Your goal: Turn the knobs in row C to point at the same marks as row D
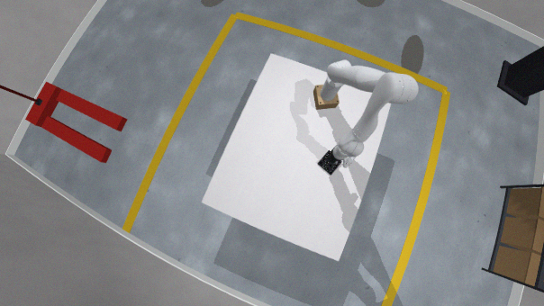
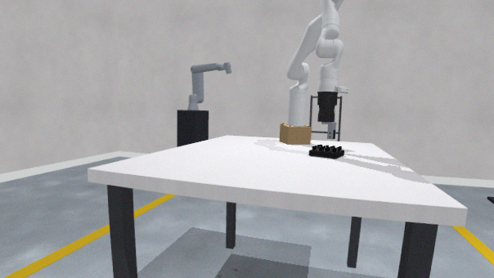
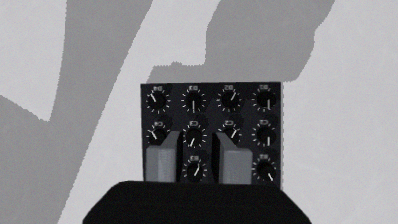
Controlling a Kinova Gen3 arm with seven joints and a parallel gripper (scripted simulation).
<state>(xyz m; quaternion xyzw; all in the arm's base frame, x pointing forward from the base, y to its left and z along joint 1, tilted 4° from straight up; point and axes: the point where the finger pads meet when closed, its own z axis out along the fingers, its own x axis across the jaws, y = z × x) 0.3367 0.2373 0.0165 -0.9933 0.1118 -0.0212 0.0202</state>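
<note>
The black knob box (image 3: 211, 134) stands on the white table, and it also shows in the top view (image 1: 329, 162) and the exterior view (image 2: 325, 151). In the wrist view three rows of knobs with white lines show, and the printed names sit above each knob. My gripper (image 3: 197, 149) hangs above the box with its two grey fingers apart and nothing between them. The fingers frame the second-column knob (image 3: 195, 170) of the lowest visible row. In the exterior view the gripper (image 2: 327, 118) is clearly higher than the box. The gripper body hides the box's near edge.
The arm's tan base block (image 2: 294, 134) stands on the table behind the box. A second grey arm on a black pedestal (image 2: 193, 127) stands beyond the table. The box is close to the table's right edge (image 1: 360, 180).
</note>
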